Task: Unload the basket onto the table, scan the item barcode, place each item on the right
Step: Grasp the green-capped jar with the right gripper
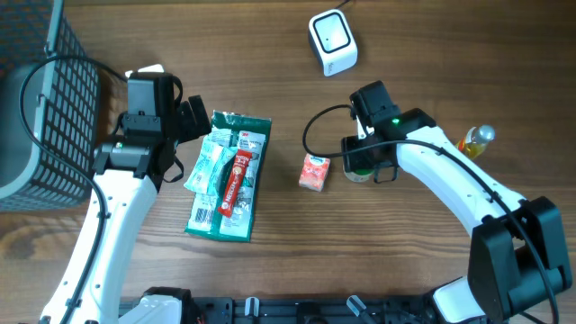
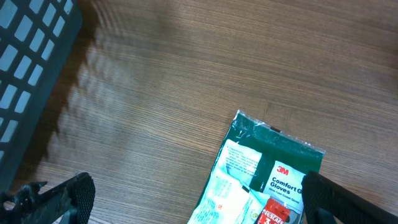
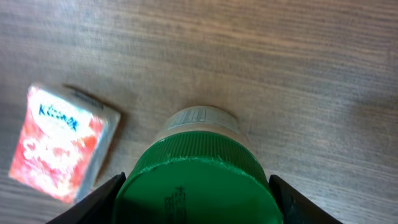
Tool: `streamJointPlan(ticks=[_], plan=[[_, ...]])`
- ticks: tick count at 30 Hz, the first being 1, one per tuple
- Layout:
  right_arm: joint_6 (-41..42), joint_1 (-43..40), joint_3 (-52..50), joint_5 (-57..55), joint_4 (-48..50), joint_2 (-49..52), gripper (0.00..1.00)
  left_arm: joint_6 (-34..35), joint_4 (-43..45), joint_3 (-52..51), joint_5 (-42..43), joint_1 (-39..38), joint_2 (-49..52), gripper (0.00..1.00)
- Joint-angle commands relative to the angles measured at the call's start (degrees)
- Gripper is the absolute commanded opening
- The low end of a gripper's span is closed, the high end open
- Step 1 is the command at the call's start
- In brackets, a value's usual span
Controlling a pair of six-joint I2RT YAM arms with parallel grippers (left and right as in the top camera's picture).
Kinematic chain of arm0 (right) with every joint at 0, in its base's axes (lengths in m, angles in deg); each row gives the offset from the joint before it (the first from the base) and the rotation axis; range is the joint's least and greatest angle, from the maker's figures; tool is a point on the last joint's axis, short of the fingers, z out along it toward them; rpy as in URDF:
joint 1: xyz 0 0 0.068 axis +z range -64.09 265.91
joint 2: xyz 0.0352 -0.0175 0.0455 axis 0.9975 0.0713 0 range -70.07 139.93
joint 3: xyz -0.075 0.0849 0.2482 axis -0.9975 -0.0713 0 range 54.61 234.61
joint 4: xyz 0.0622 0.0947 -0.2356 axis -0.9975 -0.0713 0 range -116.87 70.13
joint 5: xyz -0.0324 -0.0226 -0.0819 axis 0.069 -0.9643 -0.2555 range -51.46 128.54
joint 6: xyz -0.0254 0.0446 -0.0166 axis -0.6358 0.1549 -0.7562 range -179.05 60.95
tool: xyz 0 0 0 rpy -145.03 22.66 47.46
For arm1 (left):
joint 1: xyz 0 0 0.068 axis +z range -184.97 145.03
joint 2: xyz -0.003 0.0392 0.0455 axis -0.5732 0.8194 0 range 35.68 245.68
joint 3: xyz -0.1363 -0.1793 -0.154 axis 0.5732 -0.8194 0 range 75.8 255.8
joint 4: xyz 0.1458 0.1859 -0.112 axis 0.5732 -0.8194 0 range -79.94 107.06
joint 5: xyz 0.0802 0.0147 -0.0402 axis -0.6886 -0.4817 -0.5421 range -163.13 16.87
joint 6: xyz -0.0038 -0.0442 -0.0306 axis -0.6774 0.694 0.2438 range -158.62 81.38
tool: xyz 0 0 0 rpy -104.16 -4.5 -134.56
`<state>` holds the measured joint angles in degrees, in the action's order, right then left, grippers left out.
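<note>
A bottle with a green cap (image 3: 196, 180) is held upright over the wooden table, right of centre in the overhead view (image 1: 358, 171). My right gripper (image 3: 194, 190) holds it from above, one finger pressed against each side of the cap. I cannot make out any barcode on it. The white scanner (image 1: 332, 41) sits at the far edge, well apart from the bottle. My left gripper (image 2: 198, 199) hovers open above the top end of a green glove packet (image 2: 273, 174), holding nothing.
A small red tissue pack (image 1: 314, 172) lies just left of the bottle (image 3: 62, 143). The glove packet, with sachets on it (image 1: 229, 175), lies left of centre. A dark mesh basket (image 1: 45, 108) is at far left; a small yellow bottle (image 1: 475, 140) at right.
</note>
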<state>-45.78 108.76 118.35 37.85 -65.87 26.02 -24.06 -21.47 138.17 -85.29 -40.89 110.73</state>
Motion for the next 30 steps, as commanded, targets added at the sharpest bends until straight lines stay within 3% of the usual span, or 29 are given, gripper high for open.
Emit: streamJointPlan(ticks=[1, 6, 10, 12, 13, 14, 20, 21, 22, 30], plan=[[-1.8, 0.3, -0.8, 0.5, -2.7, 0.8, 0.66, 0.9, 0.2, 0.7, -0.3, 0.2, -0.2, 1.00], [0.8, 0.3, -0.7, 4.5, -3.7, 0.8, 0.78, 0.9, 0.2, 0.7, -0.3, 0.2, -0.2, 1.00], [8.9, 0.2, 5.0, -0.4, -11.0, 0.8, 0.79, 0.9, 0.2, 0.7, -0.3, 0.2, -0.2, 1.00], [9.9, 0.2, 9.0, -0.2, -14.1, 0.8, 0.87, 0.9, 0.2, 0.7, -0.3, 0.2, -0.2, 1.00], [10.9, 0.2, 11.1, -0.1, -16.0, 0.8, 0.99, 0.9, 0.2, 0.7, -0.3, 0.2, -0.2, 1.00], [10.6, 0.2, 12.0, 0.6, -16.4, 0.8, 1.00, 0.9, 0.2, 0.7, -0.3, 0.2, -0.2, 1.00], [8.8, 0.2, 11.9, -0.2, -13.7, 0.9, 1.00, 0.9, 0.2, 0.7, -0.3, 0.2, -0.2, 1.00], [9.2, 0.2, 11.9, -0.2, -13.7, 0.9, 0.91, 0.9, 0.2, 0.7, -0.3, 0.2, -0.2, 1.00], [10.6, 0.2, 11.9, -0.2, -13.8, 1.0, 0.90, 0.9, 0.2, 0.7, -0.3, 0.2, -0.2, 1.00], [15.2, 0.2, 11.5, -0.8, -14.8, 5.1, 0.90, 0.9, 0.2, 0.7, -0.3, 0.2, -0.2, 1.00]])
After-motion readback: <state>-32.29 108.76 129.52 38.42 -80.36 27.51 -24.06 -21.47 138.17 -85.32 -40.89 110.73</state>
